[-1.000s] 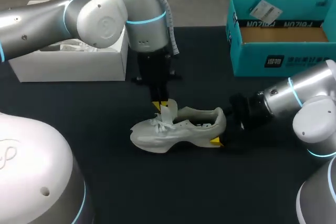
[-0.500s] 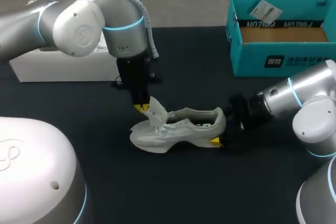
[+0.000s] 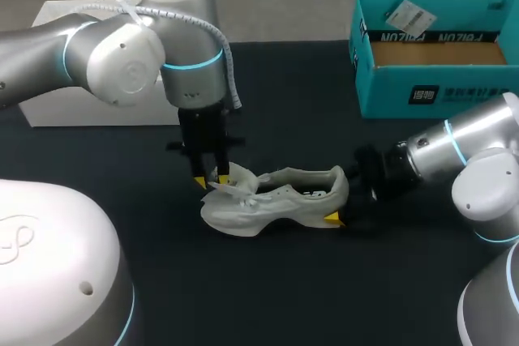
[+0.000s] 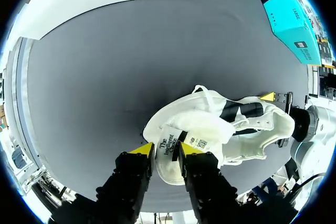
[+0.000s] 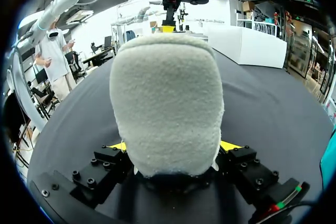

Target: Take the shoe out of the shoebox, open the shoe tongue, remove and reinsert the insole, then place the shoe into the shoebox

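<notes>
A white shoe lies on its sole mid-table, toe to the left. Its tongue is folded forward over the laces, its label showing. My left gripper comes down over the laces. Its yellow tips stand slightly apart, and the tongue's end lies between them in the left wrist view. My right gripper comes in low from the right and is shut wide on the shoe's heel, a finger on each side. The teal shoebox stands open at the back right.
A white box sits at the back left, behind my left arm. The black cloth table lies bare between the shoe and the teal box, and also in front of the shoe.
My left gripper carried the tongue from upright toward the toe and down onto the laces. Its fingers, pinched shut before, have parted. The right arm and the shoe have kept still.
</notes>
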### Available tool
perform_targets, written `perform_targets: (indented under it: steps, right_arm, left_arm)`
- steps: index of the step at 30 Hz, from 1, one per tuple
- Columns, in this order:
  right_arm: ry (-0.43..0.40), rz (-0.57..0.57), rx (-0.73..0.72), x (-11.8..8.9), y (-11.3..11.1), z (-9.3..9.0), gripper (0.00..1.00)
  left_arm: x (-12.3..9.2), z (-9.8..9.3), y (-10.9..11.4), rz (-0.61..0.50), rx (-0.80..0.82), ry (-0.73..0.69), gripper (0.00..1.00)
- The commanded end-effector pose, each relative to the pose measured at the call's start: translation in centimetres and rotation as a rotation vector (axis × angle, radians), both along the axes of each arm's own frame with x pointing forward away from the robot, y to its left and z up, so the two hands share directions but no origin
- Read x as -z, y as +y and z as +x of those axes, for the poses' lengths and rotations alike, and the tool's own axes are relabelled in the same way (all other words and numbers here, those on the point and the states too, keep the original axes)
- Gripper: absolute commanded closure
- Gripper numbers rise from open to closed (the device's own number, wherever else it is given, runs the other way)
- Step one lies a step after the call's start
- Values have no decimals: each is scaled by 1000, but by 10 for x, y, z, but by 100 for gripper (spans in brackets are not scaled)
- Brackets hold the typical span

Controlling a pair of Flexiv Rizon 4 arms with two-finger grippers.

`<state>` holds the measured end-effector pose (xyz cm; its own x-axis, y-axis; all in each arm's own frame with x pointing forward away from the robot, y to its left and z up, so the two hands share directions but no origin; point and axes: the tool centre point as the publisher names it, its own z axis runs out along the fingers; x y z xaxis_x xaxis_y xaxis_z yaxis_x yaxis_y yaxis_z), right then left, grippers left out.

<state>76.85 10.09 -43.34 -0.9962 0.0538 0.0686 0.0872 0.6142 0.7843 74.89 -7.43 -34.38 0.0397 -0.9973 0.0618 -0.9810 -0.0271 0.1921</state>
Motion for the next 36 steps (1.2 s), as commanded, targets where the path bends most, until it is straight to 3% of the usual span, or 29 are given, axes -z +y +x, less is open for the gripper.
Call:
perform_targets:
  steps: [1, 9, 14, 17, 21, 27, 36]
  right_arm:
    - [-1, 0, 2, 6, 2, -2, 100]
    - [-1, 0, 2, 6, 2, -2, 100]
    - [-1, 0, 2, 6, 2, -2, 100]
    - [-1, 0, 2, 6, 2, -2, 100]
    - [-1, 0, 2, 6, 2, -2, 100]
    - [-1, 0, 2, 6, 2, -2, 100]
    - [-1, 0, 2, 6, 2, -2, 100]
  left_arm:
    - [-7, 2, -1, -1, 0, -5, 0]
    - [-37, 6, -6, -39, 51, -42, 0]
    - [-61, 9, -18, -80, 191, -44, 0]
    - [-73, 14, -28, -104, 401, -12, 0]
    - [-89, 17, -35, -80, 869, 35, 0]
    - [-108, 16, -34, -64, 1466, -37, 0]
    - [-108, 16, -34, -64, 1466, -37, 0]
